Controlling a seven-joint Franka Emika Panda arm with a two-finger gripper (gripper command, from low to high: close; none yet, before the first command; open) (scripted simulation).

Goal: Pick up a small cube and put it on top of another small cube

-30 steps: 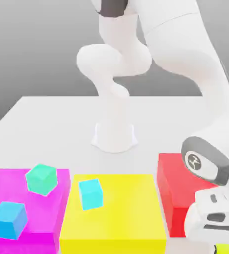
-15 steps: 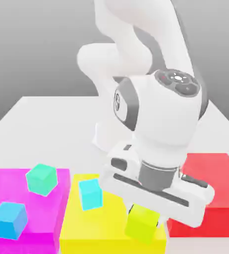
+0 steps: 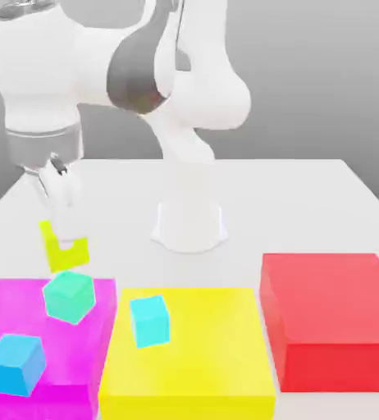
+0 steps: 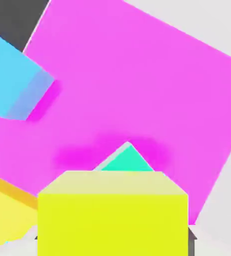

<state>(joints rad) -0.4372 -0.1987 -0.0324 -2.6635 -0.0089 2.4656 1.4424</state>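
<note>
Lime cube: held in the gripper
Mint cube: below the gripper, on the magenta block
Blue cube: farther below it, same block
Red block: well apart from it, toward the exterior view's right

Right of the mint cube, magenta block top lies open; blue cube obstructs the front

Cube and cube on block

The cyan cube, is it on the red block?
No, the cyan cube sits on the yellow block.
</note>
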